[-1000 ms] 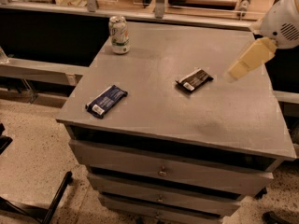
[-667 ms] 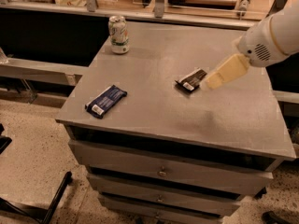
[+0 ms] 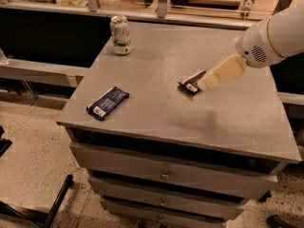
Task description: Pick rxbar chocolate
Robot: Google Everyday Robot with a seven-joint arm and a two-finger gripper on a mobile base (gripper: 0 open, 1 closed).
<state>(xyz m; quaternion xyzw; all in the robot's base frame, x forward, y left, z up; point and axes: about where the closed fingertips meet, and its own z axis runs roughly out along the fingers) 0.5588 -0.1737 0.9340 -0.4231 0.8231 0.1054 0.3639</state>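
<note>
The tool (image 3: pixel 204 83) hangs right at the rxbar chocolate's (image 3: pixel 191 82) right end on the bench (image 3: pixel 156 118); whether it is spread or pressed together, I cannot tell.

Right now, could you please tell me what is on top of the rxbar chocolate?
The gripper hangs over the right part of the rxbar chocolate, covering it. The left part, with its white label, lies bare. Whether they touch cannot be told.

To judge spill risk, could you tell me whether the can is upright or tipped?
Upright: the can stands on its base, top rim up. The end effector is at the rxbar chocolate.
</note>
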